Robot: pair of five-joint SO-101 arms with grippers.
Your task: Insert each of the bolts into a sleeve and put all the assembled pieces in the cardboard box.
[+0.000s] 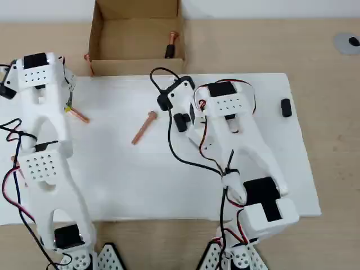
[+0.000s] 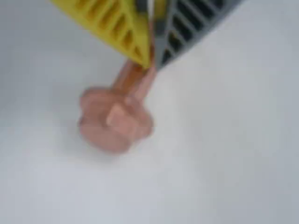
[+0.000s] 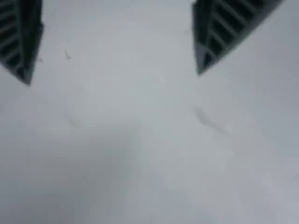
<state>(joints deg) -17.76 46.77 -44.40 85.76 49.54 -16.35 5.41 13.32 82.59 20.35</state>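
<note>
Pinched one bolt (image 2: 116, 119) by the shank in the left tool (image 2: 152, 58), head outward, at the nine o'clock side of the white board (image 1: 112, 174). Had the right tool (image 3: 112, 74) spread wide and empty over bare board near the middle. Found a second bolt (image 1: 144, 127) loose toward the centre, a black sleeve (image 1: 286, 107) at the three o'clock edge, well apart from both tools, and one assembled piece (image 1: 170, 45) in the cardboard box (image 1: 135, 66) at twelve o'clock. Judged it best to fetch the sleeve with the right tool, hold it steady, and regrip the bolt nearer its head, freeing the shank for a straight entry.
</note>
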